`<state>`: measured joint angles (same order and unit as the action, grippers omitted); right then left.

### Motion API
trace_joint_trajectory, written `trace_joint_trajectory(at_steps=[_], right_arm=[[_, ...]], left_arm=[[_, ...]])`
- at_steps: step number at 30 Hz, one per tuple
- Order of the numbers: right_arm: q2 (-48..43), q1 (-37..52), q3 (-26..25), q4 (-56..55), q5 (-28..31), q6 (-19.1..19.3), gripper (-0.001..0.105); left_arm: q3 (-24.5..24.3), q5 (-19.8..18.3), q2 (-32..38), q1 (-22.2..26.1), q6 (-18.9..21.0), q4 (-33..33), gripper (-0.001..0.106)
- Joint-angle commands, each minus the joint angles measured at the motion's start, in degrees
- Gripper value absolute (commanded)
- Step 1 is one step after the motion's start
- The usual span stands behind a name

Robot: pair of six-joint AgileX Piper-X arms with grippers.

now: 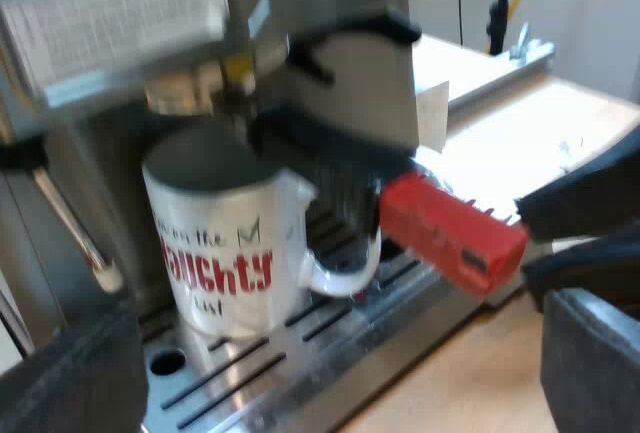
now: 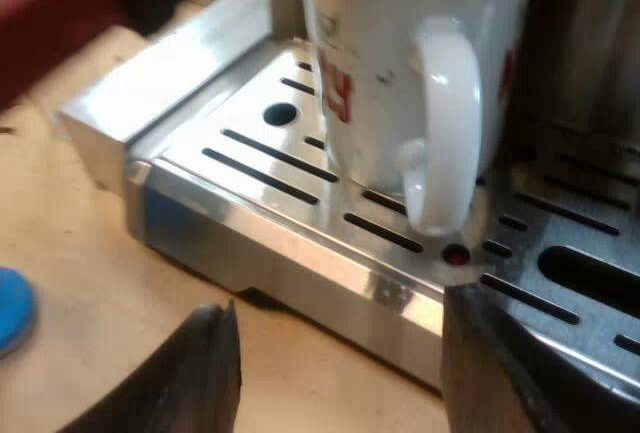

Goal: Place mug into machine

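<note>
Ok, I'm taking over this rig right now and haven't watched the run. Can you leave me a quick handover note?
Left gripper: open, empty, facing the mug from the machine's front.
Right gripper: open, empty, low before the drip tray, apart from the mug's handle.
Mug: upright on the espresso machine's drip tray, beneath the locked-in holder with its red handle end.
Done: the mug looks placed.
Left: probably just backing both arms away.

You get open tabletop [image 2: 80, 253] before the drip tray [image 2: 300, 273]; red-ended holder handle [image 1: 450, 233] juts out by the mug [image 1: 220, 243], steam wand [image 1: 70, 223] opposite.
</note>
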<state>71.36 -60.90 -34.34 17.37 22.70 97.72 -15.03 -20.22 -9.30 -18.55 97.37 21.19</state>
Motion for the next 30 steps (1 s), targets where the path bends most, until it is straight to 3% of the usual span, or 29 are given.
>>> trace_joint_trajectory(at_steps=[1, 5, 9, 14, 21, 30], right_arm=[[-3.5, -0.9, 0.0, -3.4, 0.7, -0.2, 0.042], [-10.2, -3.2, 0.0, -6.9, 2.0, -0.2, 0.022], [-15.1, -6.4, -0.9, -7.9, 4.2, -0.2, 0.000], [-16.1, -8.6, -4.2, -8.2, 8.0, -0.2, 0.000], [-14.5, -8.8, -10.1, -9.3, 12.3, -0.2, 0.000], [-6.4, -8.5, -16.7, -10.0, 14.8, -0.2, 0.000]], left_arm=[[-2.5, 0.3, 0.0, -0.1, 0.1, 1.6, 0.081], [-7.5, 0.3, 0.1, -0.1, 0.1, 9.4, 0.081], [-11.3, 0.3, 0.2, -0.1, 0.1, 12.1, 0.081], [-15.7, -0.2, 0.2, -0.1, 0.6, 12.4, 0.081], [-21.6, -0.2, 0.4, -0.1, 0.6, 18.4, 0.081], [-22.5, -0.1, 0.5, -0.1, 0.6, 20.5, 0.081]])
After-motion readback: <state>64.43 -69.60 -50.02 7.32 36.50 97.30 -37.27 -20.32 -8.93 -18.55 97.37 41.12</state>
